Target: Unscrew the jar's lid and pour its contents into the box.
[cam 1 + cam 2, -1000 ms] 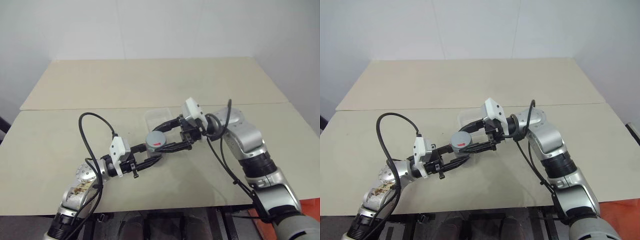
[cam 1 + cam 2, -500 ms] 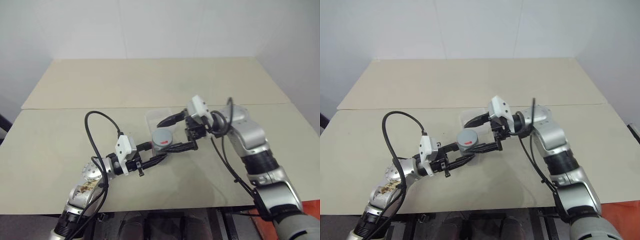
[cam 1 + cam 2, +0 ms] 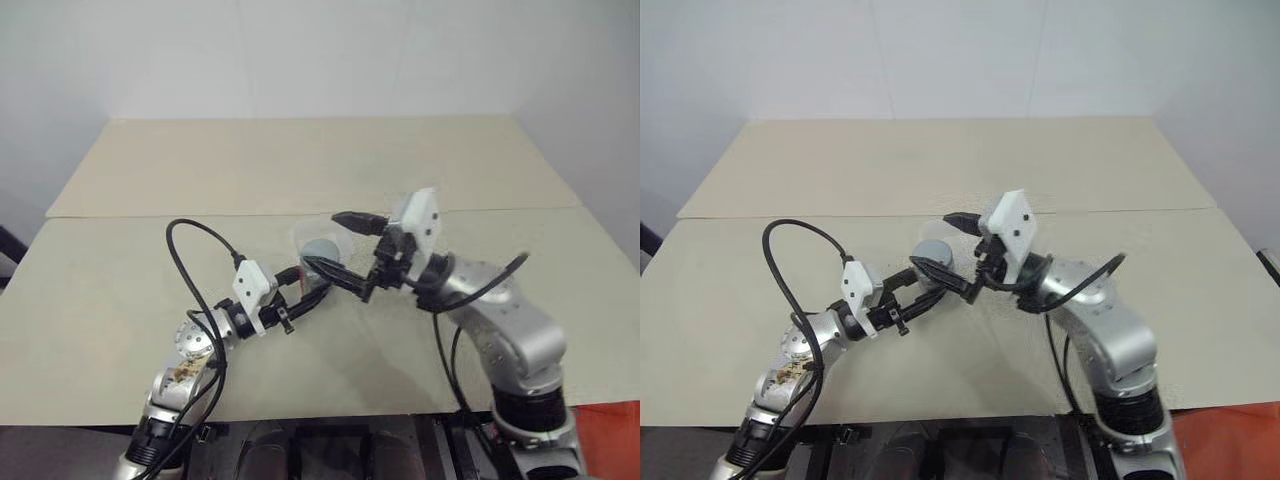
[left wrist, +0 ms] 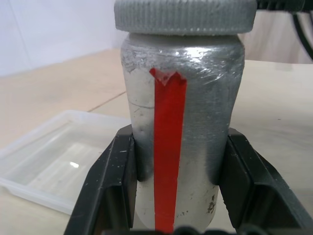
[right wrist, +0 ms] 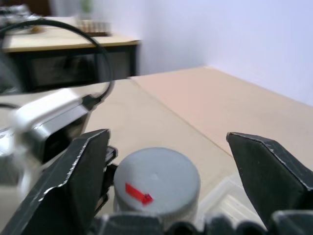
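Observation:
My left gripper (image 3: 308,280) is shut on the silvery-grey jar (image 4: 195,98), gripping its lower body and holding it upright above the table. A red strip runs down the jar's side. The ridged grey lid (image 4: 186,17) sits on top, and its red mark shows on the lid (image 5: 156,182) in the right wrist view. My right gripper (image 3: 322,240) is open, one finger (image 5: 73,181) on each side of the lid and clear of it. The clear plastic box (image 4: 44,161) lies on the table just behind the jar.
The beige table (image 3: 300,160) is made of two boards with a seam across the middle, just behind the box. A black cable (image 3: 190,235) loops up from my left arm. The wide far board is bare.
My right gripper has opened and let go of the lid, and its wrist has turned and drawn back a little. My left gripper has kept the jar and edged toward the box.

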{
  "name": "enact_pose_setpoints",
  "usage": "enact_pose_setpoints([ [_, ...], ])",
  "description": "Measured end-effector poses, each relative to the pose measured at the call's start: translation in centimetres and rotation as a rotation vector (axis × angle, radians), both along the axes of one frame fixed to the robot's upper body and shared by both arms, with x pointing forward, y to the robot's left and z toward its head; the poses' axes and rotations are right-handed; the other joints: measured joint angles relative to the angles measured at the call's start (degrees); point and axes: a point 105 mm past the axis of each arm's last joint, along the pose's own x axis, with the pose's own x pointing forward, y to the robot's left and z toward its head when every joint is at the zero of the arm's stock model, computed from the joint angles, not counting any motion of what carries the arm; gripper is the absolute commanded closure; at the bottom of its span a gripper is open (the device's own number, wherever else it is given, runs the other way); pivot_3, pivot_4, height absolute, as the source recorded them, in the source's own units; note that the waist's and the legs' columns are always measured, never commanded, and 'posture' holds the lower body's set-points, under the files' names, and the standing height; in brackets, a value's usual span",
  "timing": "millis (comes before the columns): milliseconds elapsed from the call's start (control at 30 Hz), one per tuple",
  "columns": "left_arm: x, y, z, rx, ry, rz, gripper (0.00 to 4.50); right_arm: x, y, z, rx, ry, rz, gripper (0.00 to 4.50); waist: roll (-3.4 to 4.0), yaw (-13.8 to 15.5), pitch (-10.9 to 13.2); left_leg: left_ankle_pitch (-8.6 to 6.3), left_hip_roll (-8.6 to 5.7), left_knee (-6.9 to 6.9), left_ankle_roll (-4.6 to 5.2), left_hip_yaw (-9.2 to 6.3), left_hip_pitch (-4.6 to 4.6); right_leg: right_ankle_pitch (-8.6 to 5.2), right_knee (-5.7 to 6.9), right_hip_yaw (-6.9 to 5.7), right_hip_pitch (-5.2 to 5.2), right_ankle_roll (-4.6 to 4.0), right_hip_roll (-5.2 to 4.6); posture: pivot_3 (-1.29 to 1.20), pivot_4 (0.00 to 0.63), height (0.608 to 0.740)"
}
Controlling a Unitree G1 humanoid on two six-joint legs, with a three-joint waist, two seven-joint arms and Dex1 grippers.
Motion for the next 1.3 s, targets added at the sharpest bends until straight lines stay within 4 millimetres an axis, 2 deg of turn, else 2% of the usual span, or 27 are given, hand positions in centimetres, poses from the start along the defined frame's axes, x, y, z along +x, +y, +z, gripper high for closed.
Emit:
enact_pose_setpoints([
  [333,0.5,0.1,-0.2,-0.003,-0.005,0.037,2.55,0.4,0.6,-0.5,-0.017,-0.028,-0.182,0.00,0.00,-0.21,0.00,0.01,-0.02,-0.01,0.00,0.00,0.00,-0.01,-0.04,-0.05,0.02,0.01,0.07,0.00,0.150,0.740],
  [900,0.4,0.0,-0.1,0.004,-0.020,0.039,2.55,0.1,1.2,-1.3,-0.032,0.029,-0.124,0.00,0.00,-0.42,0.00,0.01,-0.01,-0.01,0.01,-0.01,0.00,-0.01,-0.06,-0.05,0.02,0.01,0.07,0.00,0.150,0.740],
  [1000,0.4,0.0,-0.1,0.005,-0.020,0.039,2.55,0.1,1.2,-1.3,-0.031,0.031,-0.125,0.58,0.00,-0.42,0.00,0.01,-0.01,-0.01,0.01,-0.01,0.00,-0.01,-0.05,-0.05,0.02,0.01,0.07,0.00,0.150,0.740],
  [1100,0.4,0.0,-0.1,0.005,-0.021,0.038,2.55,0.1,1.2,-1.4,-0.030,0.033,-0.125,1.55,0.00,-0.43,0.00,0.01,-0.01,-0.01,0.01,-0.01,0.00,-0.01,-0.06,-0.05,0.02,0.01,0.07,0.00,0.150,0.740],
  [1133,0.4,0.0,-0.1,0.005,-0.021,0.038,2.55,0.1,1.2,-1.4,-0.029,0.034,-0.125,1.72,0.00,-0.45,0.00,0.01,-0.01,-0.01,0.01,-0.01,0.00,-0.01,-0.05,-0.05,0.02,0.01,0.07,0.00,0.150,0.740],
  [1300,0.4,0.1,-0.2,0.017,-0.018,0.031,2.55,0.1,1.2,-1.5,-0.029,0.044,-0.127,1.72,0.00,-0.50,0.00,0.01,0.00,-0.01,0.01,-0.01,0.00,-0.01,-0.05,-0.05,0.02,0.01,0.07,0.00,0.150,0.740],
])
